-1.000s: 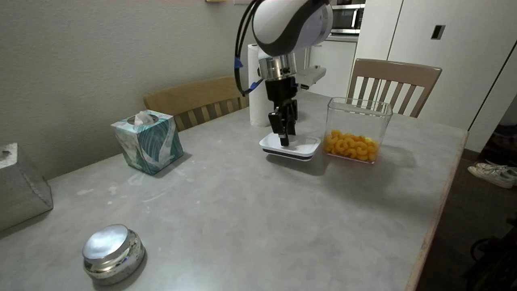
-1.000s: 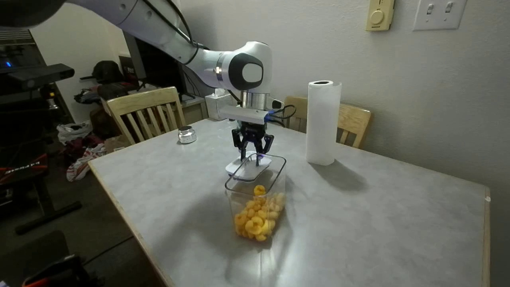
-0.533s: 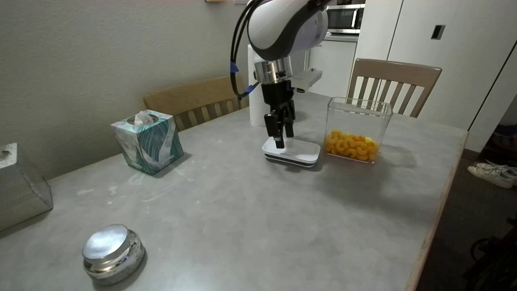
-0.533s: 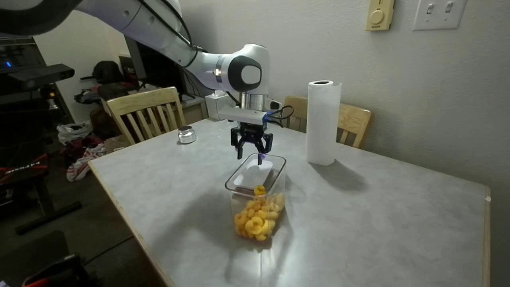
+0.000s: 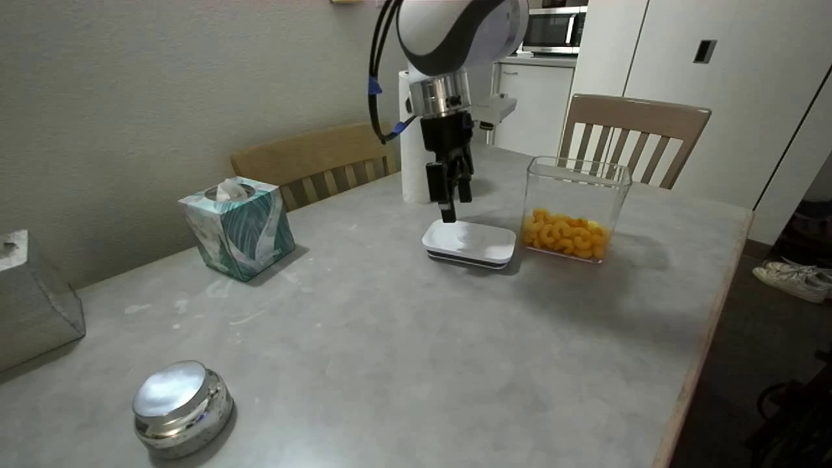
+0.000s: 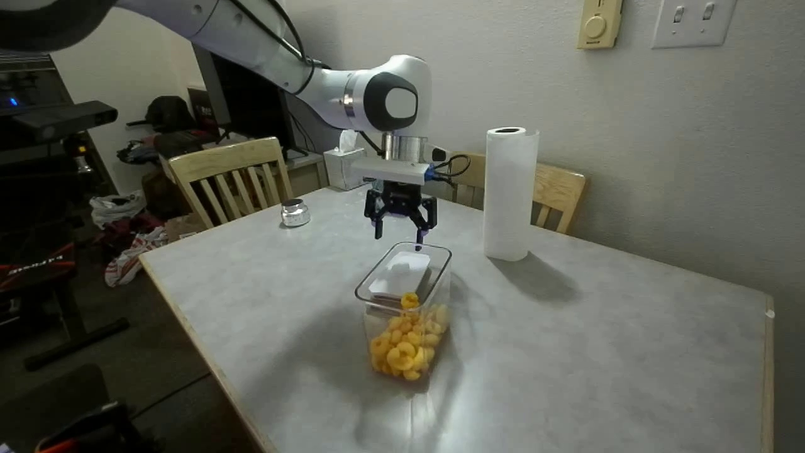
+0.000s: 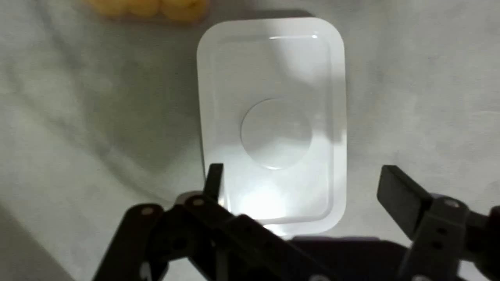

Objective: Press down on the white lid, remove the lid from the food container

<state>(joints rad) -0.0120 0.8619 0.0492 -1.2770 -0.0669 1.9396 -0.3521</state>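
The white lid (image 5: pixel 469 243) lies flat on the table beside the food container, its round centre button facing up. It fills the middle of the wrist view (image 7: pixel 275 78) and shows through the clear container in an exterior view (image 6: pixel 402 275). The food container (image 5: pixel 578 188) stands upright and uncovered, with yellow-orange snack pieces (image 5: pixel 565 234) in its lower part; it also shows in an exterior view (image 6: pixel 409 343). My gripper (image 5: pixel 456 208) is open and empty above the lid's end away from the container. Its spread fingers (image 7: pixel 303 168) show in the wrist view, also seen from outside (image 6: pixel 399 241).
A paper towel roll (image 6: pixel 510 195) stands behind the gripper. A teal tissue box (image 5: pixel 240 227), a grey box (image 5: pixel 36 305) and a round shiny metal jar (image 5: pixel 182 409) stand elsewhere on the table (image 5: pixel 416 364). Chairs (image 5: pixel 634 130) stand at its edges, with a wall behind.
One second ago the lid was between the fingers, slightly tilted above the table. The fingers have opened, the lid now lies flat on the table, and the gripper has risen off it.
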